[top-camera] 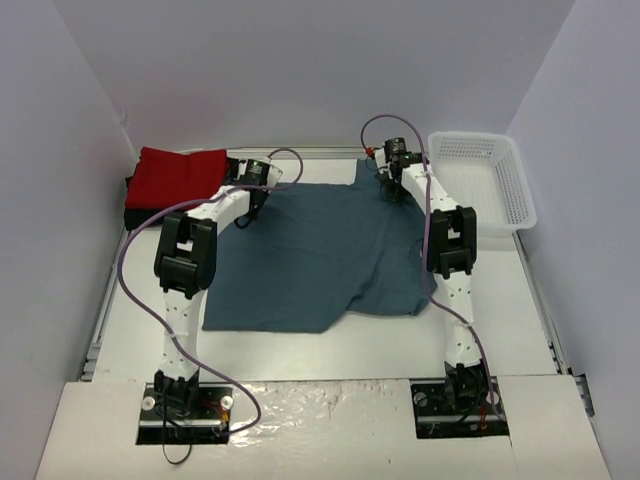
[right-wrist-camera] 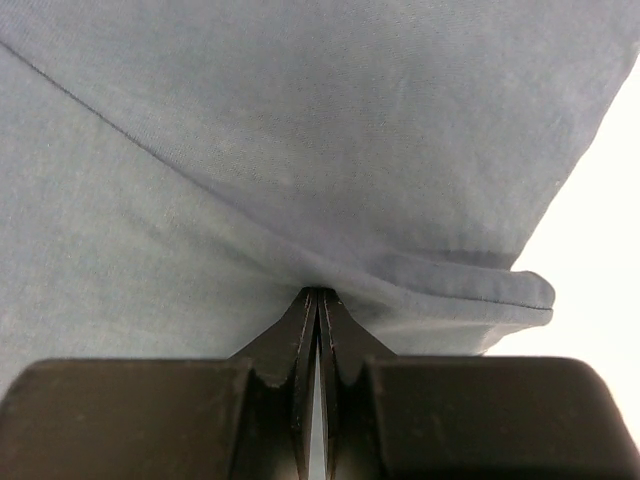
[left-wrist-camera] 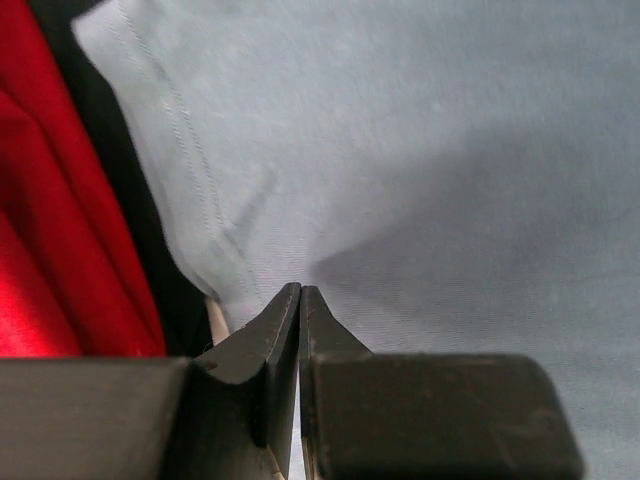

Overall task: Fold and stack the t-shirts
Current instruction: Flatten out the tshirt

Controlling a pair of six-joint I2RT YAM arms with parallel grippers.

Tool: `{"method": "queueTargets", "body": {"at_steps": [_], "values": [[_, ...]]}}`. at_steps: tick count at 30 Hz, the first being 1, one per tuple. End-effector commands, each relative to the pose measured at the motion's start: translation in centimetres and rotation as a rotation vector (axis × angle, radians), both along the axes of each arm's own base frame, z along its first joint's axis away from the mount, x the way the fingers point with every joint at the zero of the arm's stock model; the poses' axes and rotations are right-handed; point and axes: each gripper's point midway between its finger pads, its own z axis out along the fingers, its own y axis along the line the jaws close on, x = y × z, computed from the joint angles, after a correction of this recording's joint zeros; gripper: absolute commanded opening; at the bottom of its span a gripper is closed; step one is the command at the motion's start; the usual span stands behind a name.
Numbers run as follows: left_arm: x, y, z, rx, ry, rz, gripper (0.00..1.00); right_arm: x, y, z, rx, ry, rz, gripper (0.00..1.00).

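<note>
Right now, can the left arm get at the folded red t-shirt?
Probably yes: the red t-shirt lies close beside the left gripper, nothing between, but that gripper is shut on the slate-blue t-shirt and must release first.

White plastic lattice basket point(top-camera: 500, 190): upright on the white table point(top-camera: 300, 350), to the right of the right fingers point(top-camera: 390, 188), near but apart. White enclosure walls point(top-camera: 300, 70): beyond the fingers, behind the basket

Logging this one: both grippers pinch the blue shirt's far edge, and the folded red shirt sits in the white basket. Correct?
One error: the folded red shirt lies at the far left, outside the basket, as the top view shows. The left gripper and right gripper do pinch the blue shirt at its far edge.
</note>
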Motion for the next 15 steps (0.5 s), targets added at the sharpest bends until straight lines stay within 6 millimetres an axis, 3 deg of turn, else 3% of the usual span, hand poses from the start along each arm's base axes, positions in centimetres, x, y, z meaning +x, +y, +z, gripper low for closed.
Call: {"method": "queueTargets", "body": {"at_steps": [1,4,5,7,8,9,10,11,12,13,14,15], "values": [[0.7,0.2,2.7,0.016,-0.041,0.022,0.02,-0.1,-0.6,0.5,-0.039,0.009,-0.003,0.00],[0.3,0.3,4.6,0.011,-0.065,0.022,0.02,-0.5,0.3,2.8,0.007,-0.013,0.019,0.12],[0.1,0.2,6.6,-0.003,-0.097,0.016,0.02,-0.6,0.6,5.2,0.023,-0.049,0.024,0.14],[-1.1,0.5,7.8,-0.001,-0.104,0.005,0.05,-1.3,1.1,6.9,0.047,-0.065,0.042,0.23],[-1.7,0.7,10.4,-0.007,-0.146,-0.010,0.07,-2.2,1.2,8.6,0.052,-0.080,0.042,0.25],[-2.4,0.9,11.4,-0.009,-0.158,-0.022,0.09,-2.7,1.3,9.3,0.062,-0.085,0.046,0.30],[-3.6,1.2,10.9,0.012,-0.135,-0.046,0.16,-3.4,2.0,9.9,0.101,-0.080,0.071,0.33],[-4.7,1.6,13.2,0.008,-0.178,-0.057,0.19,-5.0,2.0,9.0,0.105,-0.036,0.081,0.35],[-5.6,1.8,13.7,0.015,-0.183,-0.075,0.23,-6.0,2.2,11.1,0.114,-0.064,0.091,0.39],[-7.3,2.4,12.2,0.041,-0.140,-0.105,0.28,-7.0,2.5,11.2,0.127,-0.052,0.106,0.41],[-8.5,2.7,13.8,0.038,-0.172,-0.120,0.34,-9.2,2.3,11.3,0.127,-0.028,0.119,0.43],[-9.6,2.9,13.7,0.046,-0.162,-0.141,0.36,-10.4,2.6,11.3,0.129,-0.016,0.136,0.47]]}}
